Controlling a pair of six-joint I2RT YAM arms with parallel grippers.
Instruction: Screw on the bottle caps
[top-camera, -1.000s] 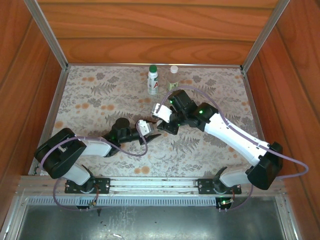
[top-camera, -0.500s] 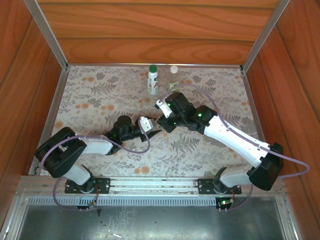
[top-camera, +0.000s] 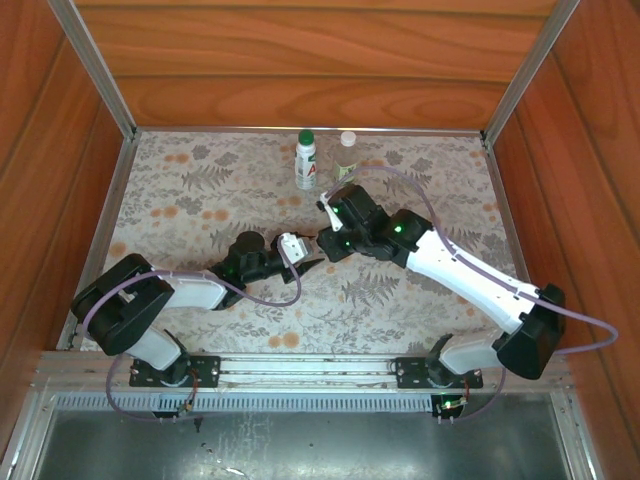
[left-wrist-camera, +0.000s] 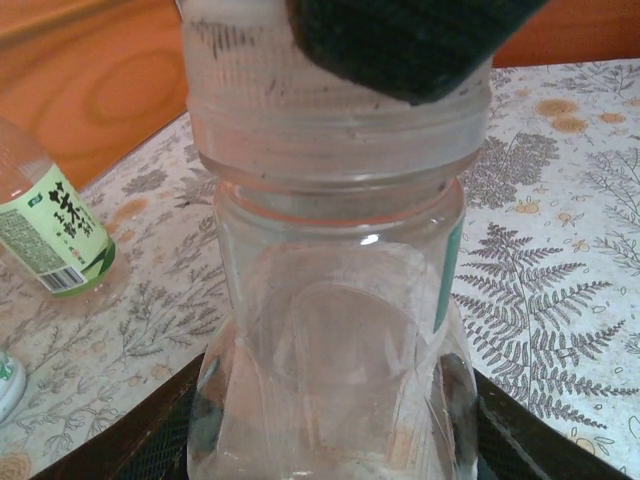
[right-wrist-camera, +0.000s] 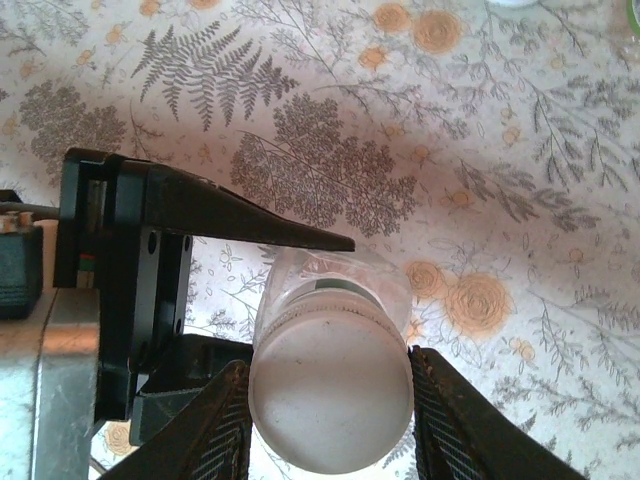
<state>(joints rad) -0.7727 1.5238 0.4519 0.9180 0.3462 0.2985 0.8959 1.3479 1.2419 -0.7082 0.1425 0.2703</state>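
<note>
Left tool (top-camera: 308, 263): pinched shut on the lower body of a short clear plastic bottle (left-wrist-camera: 330, 330). Its black fingers (left-wrist-camera: 140, 445) show at both bottom corners of the left wrist view, pressed against the bottle's sides. The bottle is upright, near the middle of the worktop.

Right tool (right-wrist-camera: 337, 430): comes down from above, fingers (right-wrist-camera: 225, 430) set tight on opposite sides of a round white screw cap (left-wrist-camera: 250, 100), pinching it. The cap sits on the short bottle's neck. Cannot tell how far it is threaded. In the left wrist view one dark right-tool finger overlaps the top of the cap. In the right wrist view the left tool's black fingers reach in from the left, one on each side of the bottle below the cap.

The two tools meet at the centre of the top view, the left arm low and reaching right, the right arm reaching in from the near right.

At the back, well apart from the tools: a tall white bottle with green-printed label (top-camera: 306, 165), dark green cap (top-camera: 306, 137) on it. Just beside it on the right, a clear bottle with yellow-green label (top-camera: 346, 165), small white cap (top-camera: 348, 138) on it. Both are upright.

The floral-patterned worktop (top-camera: 190, 190) is enclosed by wood-panel walls (top-camera: 320, 60).
</note>
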